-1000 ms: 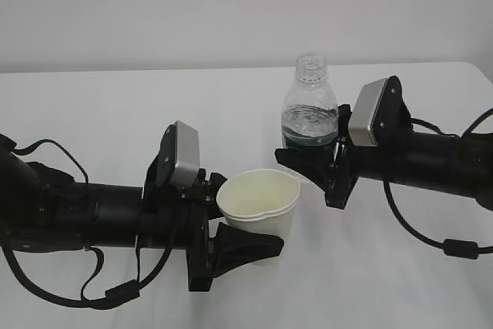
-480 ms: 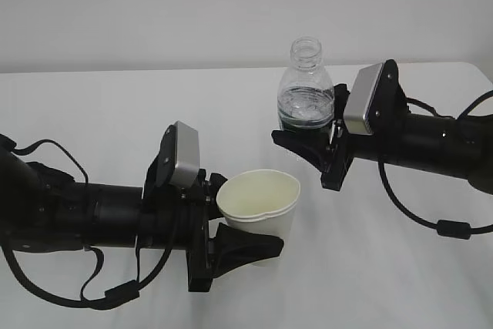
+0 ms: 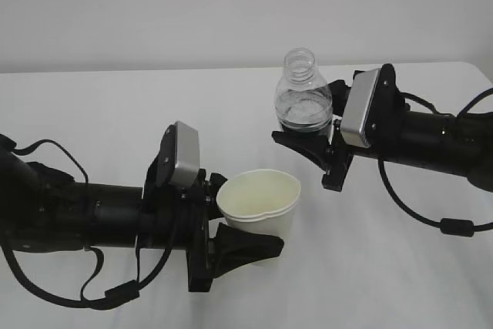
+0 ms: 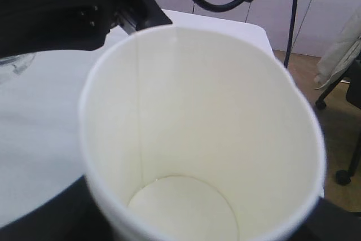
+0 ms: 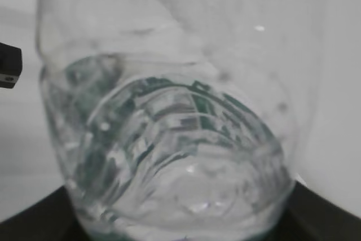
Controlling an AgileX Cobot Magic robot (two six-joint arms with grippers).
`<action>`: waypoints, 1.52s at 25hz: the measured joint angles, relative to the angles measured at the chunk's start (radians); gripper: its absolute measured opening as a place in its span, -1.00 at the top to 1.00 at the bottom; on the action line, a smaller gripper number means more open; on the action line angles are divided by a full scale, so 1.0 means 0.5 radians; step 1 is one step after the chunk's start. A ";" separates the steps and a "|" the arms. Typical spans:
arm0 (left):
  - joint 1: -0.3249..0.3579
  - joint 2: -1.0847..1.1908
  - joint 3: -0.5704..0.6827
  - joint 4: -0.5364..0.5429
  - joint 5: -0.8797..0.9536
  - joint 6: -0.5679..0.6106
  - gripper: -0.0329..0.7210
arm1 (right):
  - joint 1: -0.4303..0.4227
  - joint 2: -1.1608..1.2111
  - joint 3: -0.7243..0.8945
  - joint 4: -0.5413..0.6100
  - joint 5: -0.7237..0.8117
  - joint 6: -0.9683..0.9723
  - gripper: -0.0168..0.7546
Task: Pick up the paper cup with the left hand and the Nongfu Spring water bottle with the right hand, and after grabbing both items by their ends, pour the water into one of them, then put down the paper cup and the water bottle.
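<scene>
Gripping the paper cup [image 3: 259, 207] upright, the left claw [image 3: 231, 225] waits; the Nongfu Spring water bottle [image 3: 303, 101], clamped in the right claw [image 3: 312, 148], hangs at one o'clock, neck tipping cupward

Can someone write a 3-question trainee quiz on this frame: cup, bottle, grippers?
1. True or false: the small white tapered paper cup in the left gripper already has water in it.
2. The small clear ribbed plastic bottle with the dark green band is in the right gripper. Its mouth leans: A) toward the cup side, B) away from the cup, C) straight down.
3. Fill in: the bottle has no ____ on its neck.

Key
1. False: in the left wrist view the cup's bottom is bare and dry.
2. A: it tilts slightly to the cup side, nothing is pouring yet.
3. cap
</scene>
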 joint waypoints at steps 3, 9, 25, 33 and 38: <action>-0.016 0.000 0.000 0.000 0.000 0.000 -0.32 | 0.000 0.000 0.000 0.000 0.000 -0.104 -0.27; -0.089 0.000 0.000 -0.007 0.000 0.000 -0.32 | 0.000 0.000 0.000 0.012 0.000 -0.219 -0.27; -0.089 0.000 0.000 -0.119 0.000 0.116 -0.32 | 0.000 0.000 0.000 0.056 0.000 -0.679 -0.27; -0.089 0.000 0.000 -0.122 0.000 0.218 -0.32 | 0.000 0.000 0.000 0.120 -0.024 -0.911 -0.27; -0.089 0.000 0.000 -0.148 0.000 0.229 -0.32 | 0.000 0.000 0.000 0.146 -0.032 -1.031 -0.27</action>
